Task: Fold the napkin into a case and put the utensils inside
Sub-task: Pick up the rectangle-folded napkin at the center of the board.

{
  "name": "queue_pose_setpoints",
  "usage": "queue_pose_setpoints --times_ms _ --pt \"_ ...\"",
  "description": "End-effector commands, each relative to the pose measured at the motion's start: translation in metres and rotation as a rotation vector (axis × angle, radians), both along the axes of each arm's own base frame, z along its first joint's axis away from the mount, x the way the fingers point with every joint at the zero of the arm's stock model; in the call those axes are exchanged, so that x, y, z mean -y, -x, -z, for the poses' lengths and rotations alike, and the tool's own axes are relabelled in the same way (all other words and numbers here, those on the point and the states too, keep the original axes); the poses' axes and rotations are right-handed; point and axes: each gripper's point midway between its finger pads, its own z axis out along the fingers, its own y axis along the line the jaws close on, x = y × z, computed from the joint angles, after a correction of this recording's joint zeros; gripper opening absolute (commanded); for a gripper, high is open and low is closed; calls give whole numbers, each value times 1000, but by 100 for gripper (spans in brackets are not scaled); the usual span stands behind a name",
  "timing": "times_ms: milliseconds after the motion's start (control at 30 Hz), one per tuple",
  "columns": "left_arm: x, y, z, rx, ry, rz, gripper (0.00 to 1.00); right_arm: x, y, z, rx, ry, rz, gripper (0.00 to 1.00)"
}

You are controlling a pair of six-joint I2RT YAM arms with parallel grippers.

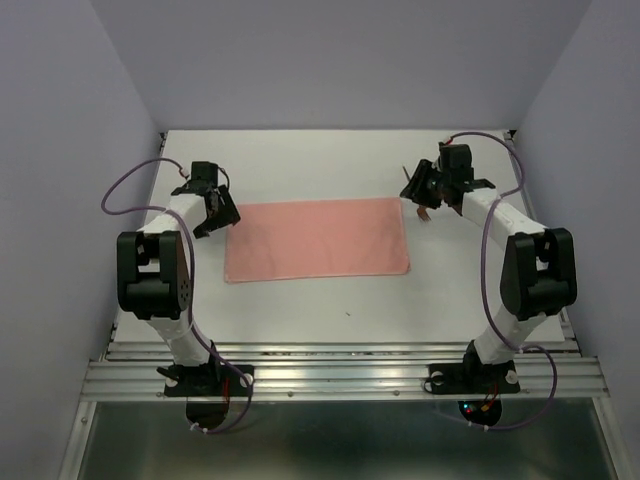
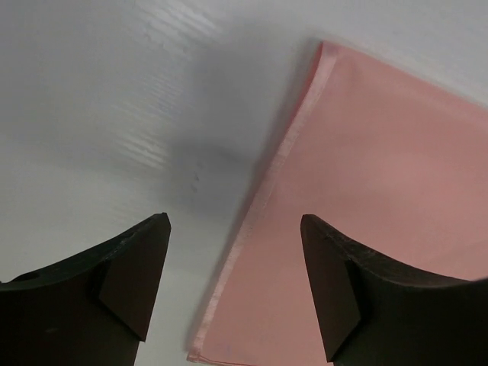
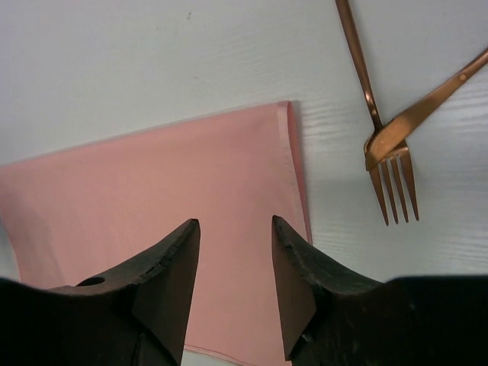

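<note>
White worktop (image 1: 300, 310) carries the napkin (image 1: 317, 240), a flat salmon-pink oblong lying between both arms. The left gripper (image 2: 232, 229) hovers wide open and empty over its left edge. The right gripper (image 3: 235, 225), jaws partly parted and holding nothing, hangs above its right corner. The utensils (image 3: 389, 133) lie crossed just beside that corner, off the cloth.

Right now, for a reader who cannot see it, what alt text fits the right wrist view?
A salmon-pink napkin lies flat on a white table, with the open, empty right gripper over one end. Beside the napkin lie a copper fork and a second copper utensil crossing over its neck.
</note>
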Motion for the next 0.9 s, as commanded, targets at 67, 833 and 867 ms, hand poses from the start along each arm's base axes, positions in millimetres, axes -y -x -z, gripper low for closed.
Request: queue_pose_setpoints --times_ms 67,833,867 --pt "0 18 23 -63 12 18 80 7 30 -8 -5 0 8 51" --pt "27 49 71 -189 102 55 46 14 52 -28 35 -9 51 51" --pt "27 49 70 -186 103 55 46 15 53 -25 30 -4 50 51"
